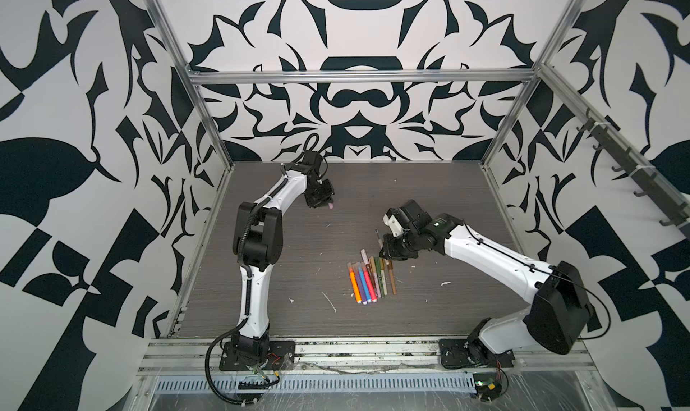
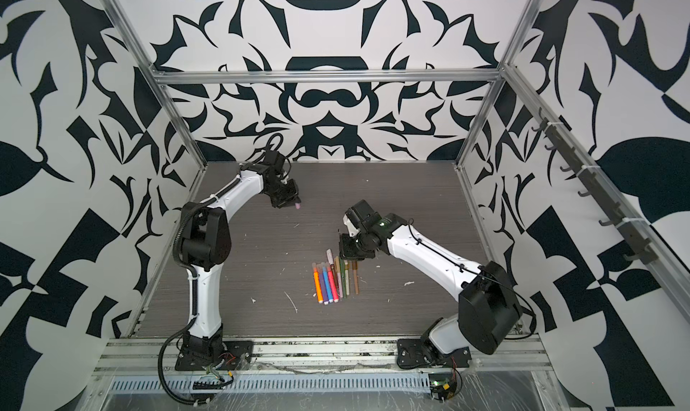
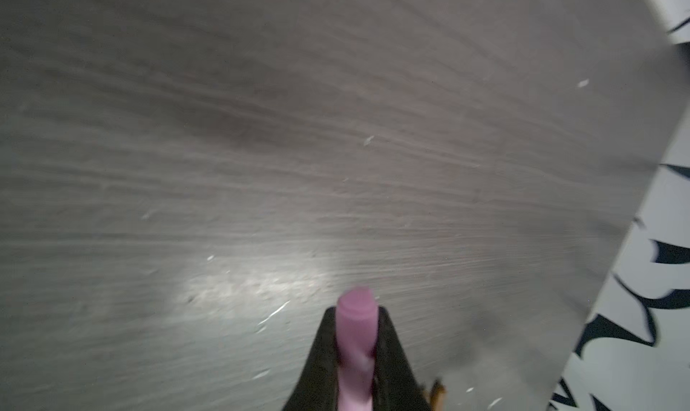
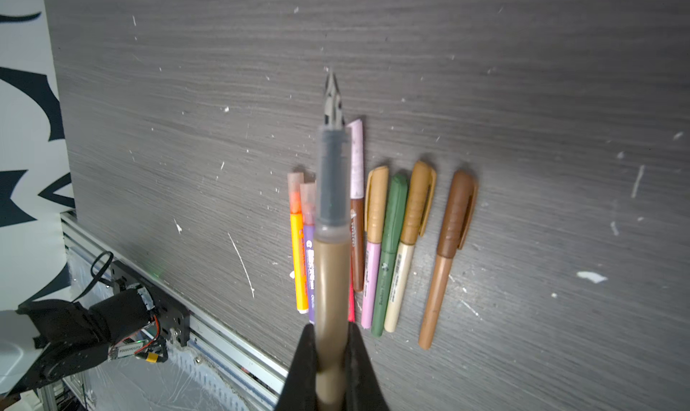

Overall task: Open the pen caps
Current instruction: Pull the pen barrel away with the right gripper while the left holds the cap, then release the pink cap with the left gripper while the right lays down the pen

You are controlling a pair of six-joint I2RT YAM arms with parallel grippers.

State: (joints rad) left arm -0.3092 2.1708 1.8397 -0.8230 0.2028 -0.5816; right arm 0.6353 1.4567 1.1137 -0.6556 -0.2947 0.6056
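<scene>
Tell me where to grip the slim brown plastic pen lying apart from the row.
Grip the brown pen by its lighter bare barrel, from straight above, jaws across it: it lies flat, nothing touching either side, leaving its clipped cap free.

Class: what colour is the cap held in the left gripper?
The short plastic cap is pink; left wrist view shows best.
</scene>
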